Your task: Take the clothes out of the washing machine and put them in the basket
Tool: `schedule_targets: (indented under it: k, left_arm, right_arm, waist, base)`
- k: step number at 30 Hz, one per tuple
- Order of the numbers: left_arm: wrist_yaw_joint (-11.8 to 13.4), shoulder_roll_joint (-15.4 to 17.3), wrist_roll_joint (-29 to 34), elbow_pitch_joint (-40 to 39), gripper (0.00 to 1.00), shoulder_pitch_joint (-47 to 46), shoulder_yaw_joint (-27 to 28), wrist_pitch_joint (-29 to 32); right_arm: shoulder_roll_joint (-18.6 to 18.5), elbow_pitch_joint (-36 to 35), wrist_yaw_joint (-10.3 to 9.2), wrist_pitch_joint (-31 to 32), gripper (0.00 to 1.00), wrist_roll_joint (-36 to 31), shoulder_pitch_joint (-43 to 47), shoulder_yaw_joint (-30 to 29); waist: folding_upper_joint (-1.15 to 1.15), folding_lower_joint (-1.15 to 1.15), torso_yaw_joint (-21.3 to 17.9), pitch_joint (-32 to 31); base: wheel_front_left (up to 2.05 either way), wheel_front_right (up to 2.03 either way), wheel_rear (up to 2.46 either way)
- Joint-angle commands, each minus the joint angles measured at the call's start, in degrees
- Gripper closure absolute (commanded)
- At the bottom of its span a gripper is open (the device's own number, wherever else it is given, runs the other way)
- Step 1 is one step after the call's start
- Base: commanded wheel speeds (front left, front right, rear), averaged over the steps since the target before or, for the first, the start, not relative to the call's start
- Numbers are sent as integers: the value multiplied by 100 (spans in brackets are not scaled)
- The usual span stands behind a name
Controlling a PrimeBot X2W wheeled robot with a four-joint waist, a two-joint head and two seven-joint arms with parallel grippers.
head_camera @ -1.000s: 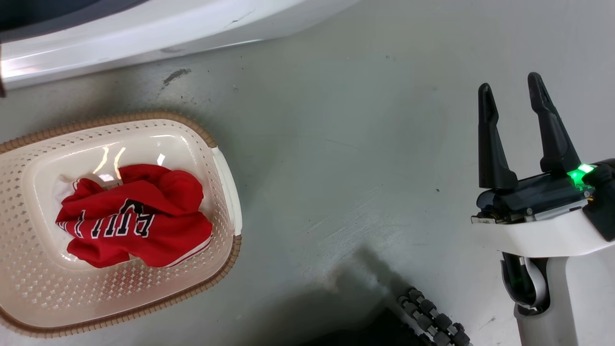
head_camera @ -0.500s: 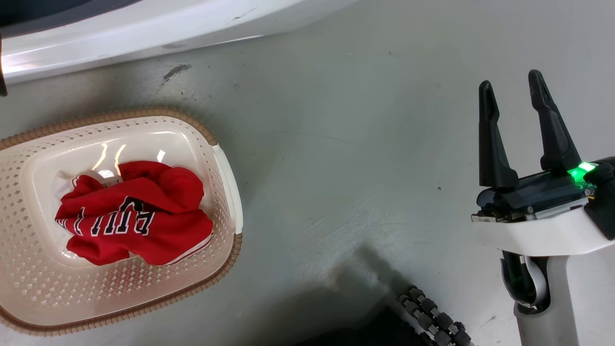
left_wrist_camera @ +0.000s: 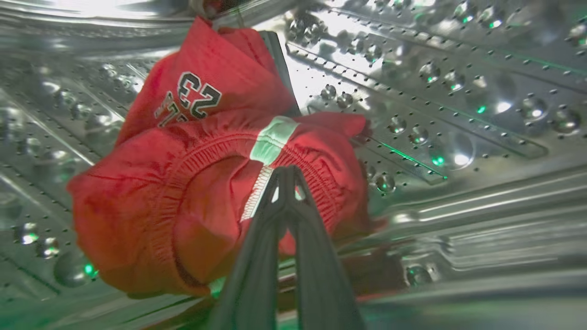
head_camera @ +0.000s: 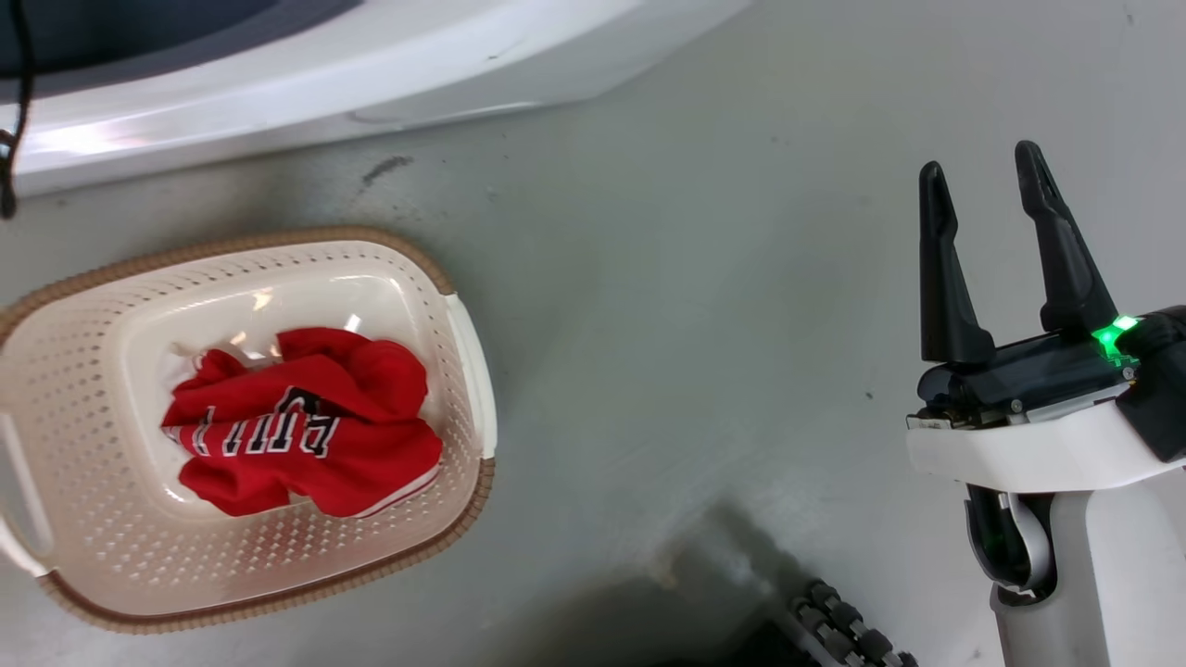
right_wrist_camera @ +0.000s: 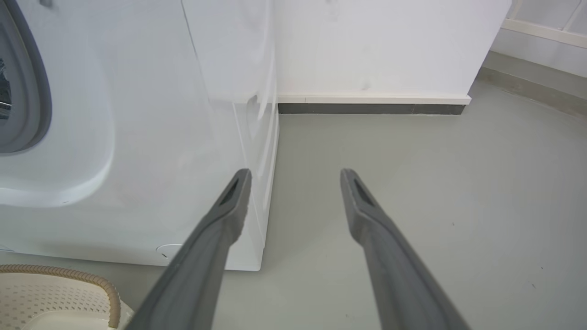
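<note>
In the head view a red jersey (head_camera: 306,434) with black white-edged lettering lies crumpled in the cream basket (head_camera: 102,306) on the floor at the left. The washing machine (head_camera: 306,65) runs along the top; its white side (right_wrist_camera: 137,137) also fills the left of the right wrist view. In the left wrist view a second red garment (left_wrist_camera: 202,183), with a white tag and the number 23, hangs inside the perforated steel drum (left_wrist_camera: 458,114); my left gripper (left_wrist_camera: 285,170) is shut in front of its fabric near the waistband. My right gripper (head_camera: 984,171) stands open and empty over bare floor, its fingertips (right_wrist_camera: 240,176) apart.
Grey floor (head_camera: 695,324) lies between the basket and my right arm. A wall with a dark skirting board (right_wrist_camera: 371,108) stands behind the washer. A black ribbed part of my base (head_camera: 848,625) shows at the bottom edge. The basket's rim (right_wrist_camera: 91,279) peeks in at the lower left.
The whole head picture has shifted right and down, so the camera moved. The jersey in the basket lies as before. My right gripper stays open in the same pose.
</note>
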Motion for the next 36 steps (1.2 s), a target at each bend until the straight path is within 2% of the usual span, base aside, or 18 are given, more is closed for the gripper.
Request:
schedule_targets:
  k: [1,10,11,12,20,26,36]
  left_arm:
    - [-2,-20,-74,-80,100,167,-60,-69]
    - [-2,86,-409,-400,100,392,-281,-108]
    - [-2,100,-430,-413,58,386,-302,-118]
    - [-2,128,-381,-428,0,357,-345,-165]
    - [10,224,-285,-266,0,-7,-518,-116]
    - [136,413,-74,40,0,-359,-718,253]
    - [245,529,-35,281,0,-310,-805,434]
  right_arm:
    - [6,22,-4,-14,0,-55,-4,-5]
    - [6,79,-4,-13,0,-164,85,8]
    - [6,81,-4,-13,0,-165,90,12]
    - [6,81,-4,-13,0,-160,97,13]
    - [6,74,-4,-13,0,-40,104,27]
    - [6,58,-4,-13,0,102,128,30]
    - [6,-12,-4,-13,0,242,94,40]
  waist:
    - [0,0,131,-168]
    - [0,0,325,-401]
    - [0,0,327,-404]
    - [0,0,326,-403]
    - [0,0,178,-310]
    - [0,0,-20,-118]
    - [0,0,-137,140]
  base:
    - [0,0,0]
    - [0,0,0]
    - [0,0,0]
    - [0,0,0]
    - [0,0,0]
    - [0,0,0]
    - [0,0,0]
